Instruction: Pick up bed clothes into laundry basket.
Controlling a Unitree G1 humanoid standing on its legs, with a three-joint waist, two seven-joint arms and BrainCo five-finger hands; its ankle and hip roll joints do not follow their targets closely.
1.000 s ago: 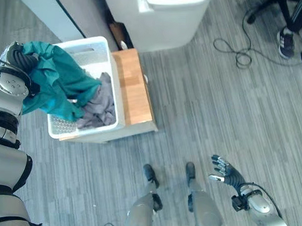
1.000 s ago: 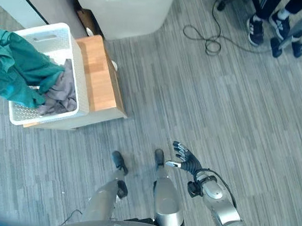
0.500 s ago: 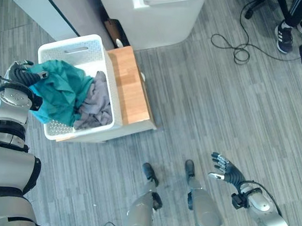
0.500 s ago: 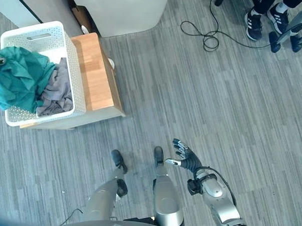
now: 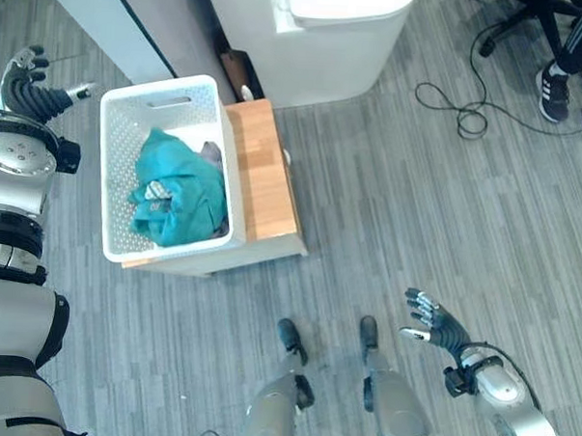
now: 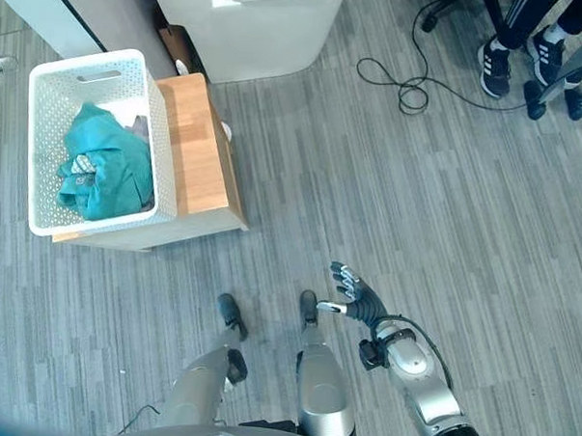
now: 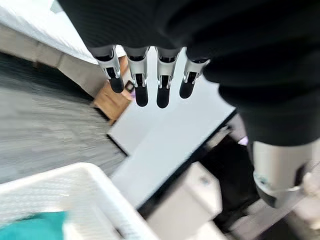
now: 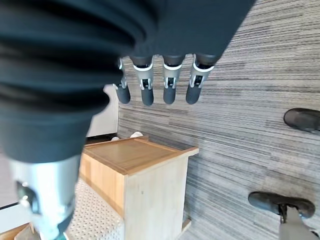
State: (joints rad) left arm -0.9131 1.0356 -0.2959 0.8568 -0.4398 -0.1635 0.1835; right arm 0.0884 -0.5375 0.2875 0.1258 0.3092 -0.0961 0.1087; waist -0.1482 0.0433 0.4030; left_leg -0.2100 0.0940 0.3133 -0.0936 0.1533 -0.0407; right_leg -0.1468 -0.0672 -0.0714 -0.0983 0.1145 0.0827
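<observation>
From where I stand, the teal garment point(image 5: 179, 192) lies bunched inside the white laundry basket point(image 5: 116, 232), on top of a bit of grey cloth point(image 5: 211, 154), which sits on the wooden stand point(image 5: 264, 174) so the drop is short. The left hand point(image 5: 31, 80) hangs beside the basket's far corner, fingers straight and holding nothing (I judge the load delivered). The right hand point(image 5: 433, 323) hovers low over the floor, fingers spread, well apart from the basket.

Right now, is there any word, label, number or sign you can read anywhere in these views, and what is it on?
None can be read.
Teal garment in the white laundry basket: a pale patch on the cloth, too small to tell if it is print.
Wooden cabinet, white appliance, floor: no text visible.
</observation>
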